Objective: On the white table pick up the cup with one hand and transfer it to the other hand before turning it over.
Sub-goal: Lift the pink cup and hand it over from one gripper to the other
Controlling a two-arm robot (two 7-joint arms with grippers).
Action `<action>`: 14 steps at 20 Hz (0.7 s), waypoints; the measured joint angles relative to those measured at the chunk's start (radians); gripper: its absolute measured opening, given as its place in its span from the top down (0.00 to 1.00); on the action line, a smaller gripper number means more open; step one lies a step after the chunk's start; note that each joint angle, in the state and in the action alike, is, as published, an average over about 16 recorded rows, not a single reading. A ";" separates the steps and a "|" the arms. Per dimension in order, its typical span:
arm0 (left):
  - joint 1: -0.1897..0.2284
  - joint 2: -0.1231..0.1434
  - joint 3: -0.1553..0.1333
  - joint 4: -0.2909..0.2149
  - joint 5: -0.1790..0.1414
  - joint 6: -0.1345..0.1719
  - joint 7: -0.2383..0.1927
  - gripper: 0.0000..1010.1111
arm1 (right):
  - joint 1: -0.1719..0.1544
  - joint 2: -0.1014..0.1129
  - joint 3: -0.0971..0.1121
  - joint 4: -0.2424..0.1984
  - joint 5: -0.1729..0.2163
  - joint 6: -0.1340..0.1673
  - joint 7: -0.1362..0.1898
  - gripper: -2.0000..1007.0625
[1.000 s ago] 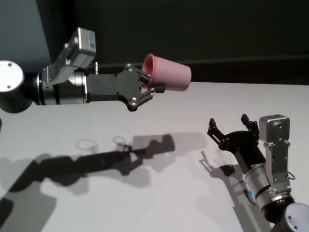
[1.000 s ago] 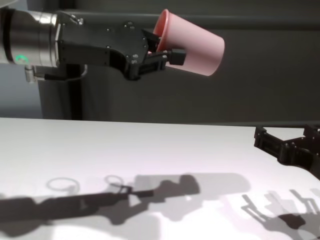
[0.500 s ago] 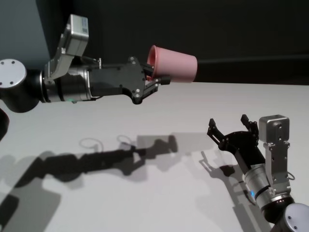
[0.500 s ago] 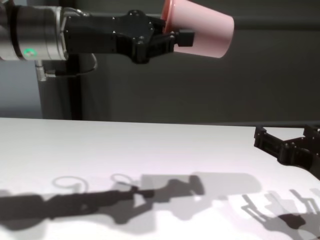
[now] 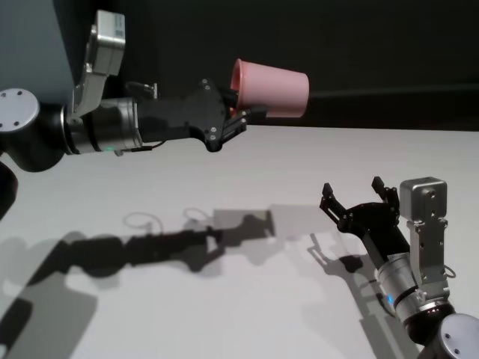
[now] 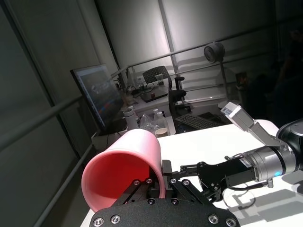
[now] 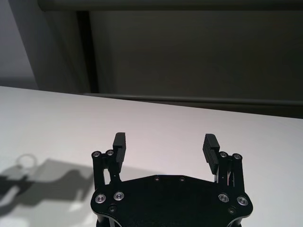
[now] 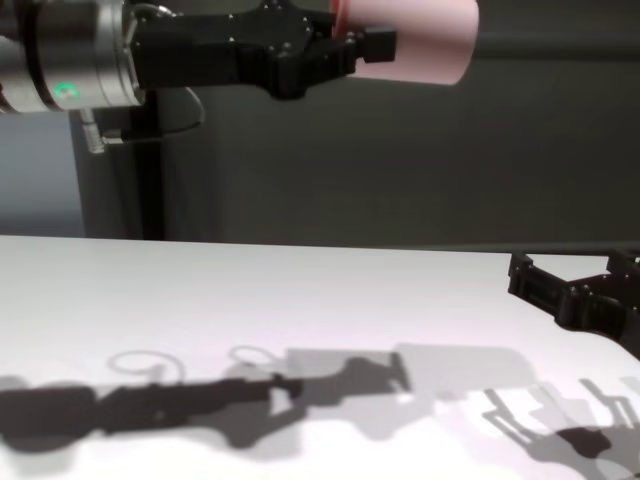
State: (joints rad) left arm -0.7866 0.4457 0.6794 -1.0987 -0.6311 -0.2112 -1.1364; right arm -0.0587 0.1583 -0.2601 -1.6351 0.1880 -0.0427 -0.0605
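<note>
The pink cup (image 5: 273, 88) lies on its side in the air, high above the white table (image 5: 224, 299), its base pointing right. My left gripper (image 5: 238, 112), on the arm with the green light, is shut on the cup's rim; it also shows in the chest view (image 8: 350, 45) and in the left wrist view (image 6: 158, 182), where the cup (image 6: 123, 165) opens toward the camera. My right gripper (image 5: 353, 196) is open and empty, low over the table at the right, fingers level, pointing toward the table's far edge; it also shows in the right wrist view (image 7: 164, 144) and the chest view (image 8: 575, 280).
A dark wall runs behind the table's far edge. The arm's shadow (image 5: 150, 247) falls across the table's middle. The left wrist view shows a monitor (image 6: 97, 97) and desk clutter far behind the table.
My left gripper has lifted the cup higher and a little to the right, and the cup has levelled out. The right gripper has stayed still and open.
</note>
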 joint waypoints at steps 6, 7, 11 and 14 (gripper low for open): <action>-0.002 -0.011 -0.010 0.015 -0.040 0.001 -0.016 0.95 | 0.000 0.000 0.000 0.000 0.000 0.000 0.000 0.01; -0.003 -0.012 -0.011 0.017 -0.045 0.001 -0.018 0.95 | 0.000 0.000 0.000 0.000 0.000 0.000 0.000 0.01; -0.005 -0.018 -0.012 0.027 -0.056 0.000 -0.025 0.95 | 0.000 0.000 0.000 0.000 0.000 0.000 0.000 0.01; -0.009 -0.022 -0.011 0.035 -0.059 -0.002 -0.029 0.95 | 0.000 0.000 0.000 0.000 0.000 0.000 0.000 0.01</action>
State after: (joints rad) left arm -0.7954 0.4234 0.6687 -1.0636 -0.6899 -0.2131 -1.1653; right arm -0.0587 0.1583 -0.2601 -1.6351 0.1880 -0.0427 -0.0605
